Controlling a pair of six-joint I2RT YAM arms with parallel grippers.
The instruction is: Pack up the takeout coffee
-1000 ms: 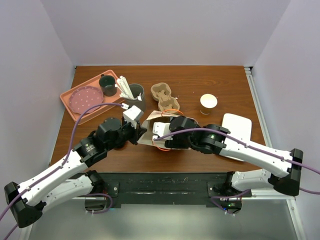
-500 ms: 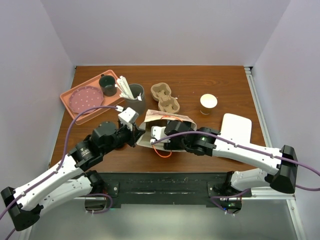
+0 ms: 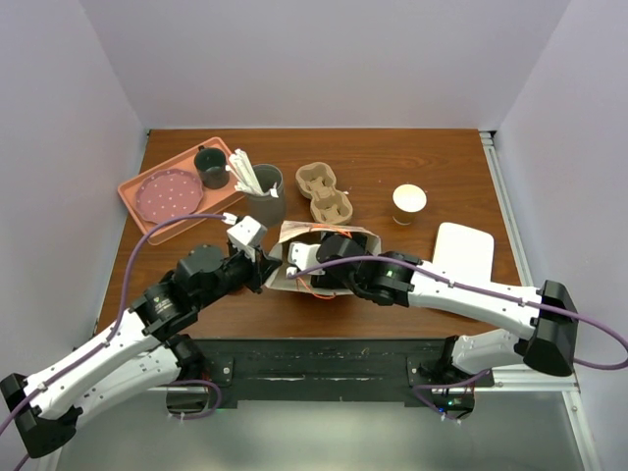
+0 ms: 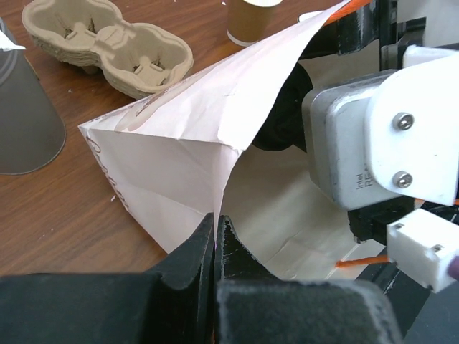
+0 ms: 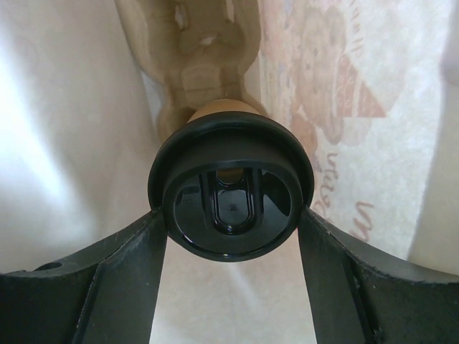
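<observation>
A white paper bag (image 3: pixel 306 234) stands upright mid-table, its mouth facing up. My left gripper (image 4: pixel 216 218) is shut on the edge of the bag (image 4: pixel 179 143) and holds the mouth up. My right gripper (image 5: pixel 231 215) reaches inside the bag, so in the top view only its wrist (image 3: pixel 339 257) shows. Its fingers (image 5: pixel 136 258) press both sides of the black lid (image 5: pixel 229 143) of the takeout coffee (image 5: pixel 219 109), a tan cup. A cardboard carrier (image 5: pixel 193 43) lies just beyond the cup, deeper in the bag.
A stack of cardboard cup carriers (image 3: pixel 326 191) sits behind the bag. A lidless tan cup (image 3: pixel 409 201) stands to the right, with a white slab (image 3: pixel 463 250) nearer. A pink tray (image 3: pixel 132 186) with a plate and dark mug (image 3: pixel 210 167) is at back left, beside a grey tumbler of utensils (image 3: pixel 267 186).
My right arm has pushed down, deeper into the bag, with the lidded cup. My left gripper has shifted a little with the bag edge, and the mouth stands wider.
</observation>
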